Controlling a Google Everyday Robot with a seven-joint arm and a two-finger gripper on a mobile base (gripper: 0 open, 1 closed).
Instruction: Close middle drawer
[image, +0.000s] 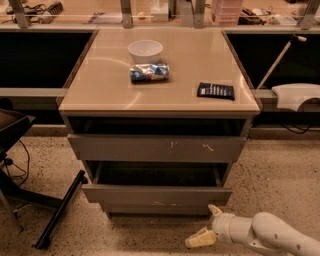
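arm: ours lies low, near the floor | gripper (206, 225): fingers apart, empty, beside middle drawer (157, 195) lower corner | drawer: ajar

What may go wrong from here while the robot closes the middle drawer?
1. The gripper is low, near the floor, below the right part of the middle drawer and pushing against its front. A push from there may slide under the front panel and miss it.
2. The drawer is partly open. Pressing only at its right end might skew it and jam it.
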